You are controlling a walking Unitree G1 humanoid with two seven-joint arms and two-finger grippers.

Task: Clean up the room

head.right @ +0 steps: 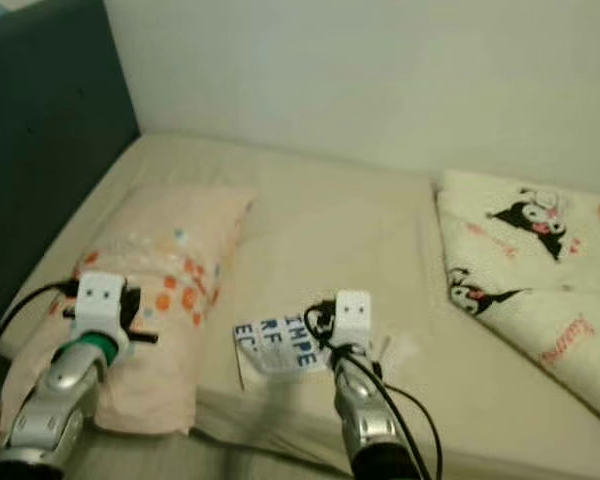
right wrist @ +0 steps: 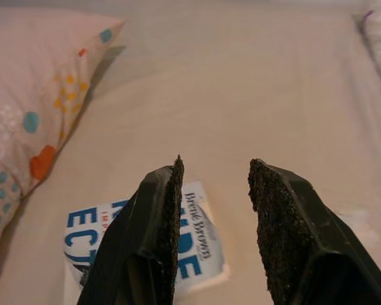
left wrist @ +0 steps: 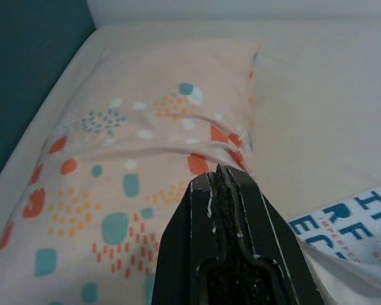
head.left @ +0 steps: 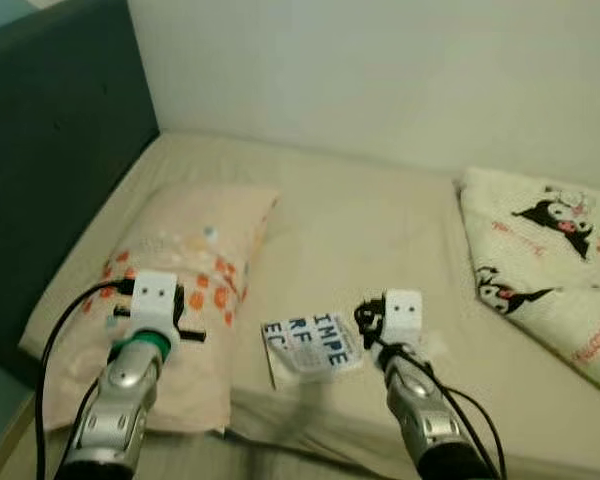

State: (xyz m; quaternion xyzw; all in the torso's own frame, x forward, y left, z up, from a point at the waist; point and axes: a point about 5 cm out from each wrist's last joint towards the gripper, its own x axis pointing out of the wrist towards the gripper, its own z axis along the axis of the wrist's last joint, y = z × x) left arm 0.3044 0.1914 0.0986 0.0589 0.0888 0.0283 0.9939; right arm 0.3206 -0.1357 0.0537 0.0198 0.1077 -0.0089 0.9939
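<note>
Book (head.left: 312, 345), white cover with blue block lettering, is seen lying flat on the beige bed sheet (head.left: 380, 230) near the bed's front edge, just beside the patterned pillow (head.left: 185, 290). Right gripper (right wrist: 214, 175) is held above the book's right edge with its fingers (right wrist: 168, 216) spread apart; nothing is gripped between them, and whether either pad touches the cover cannot be told. Right arm is extended forward from the lower frame, wrist roughly level. Left gripper (left wrist: 223, 175) is found pressed shut, fingertips together, poised over the pillow's near right part where the fabric is creased; whether cloth is pinched cannot be told. Left arm is likewise reached forward over the pillow. A cartoon-printed blanket (head.left: 545, 265) is noted folded at the bed's right side. Dark headboard (head.left: 50, 170) is recorded at left.
</note>
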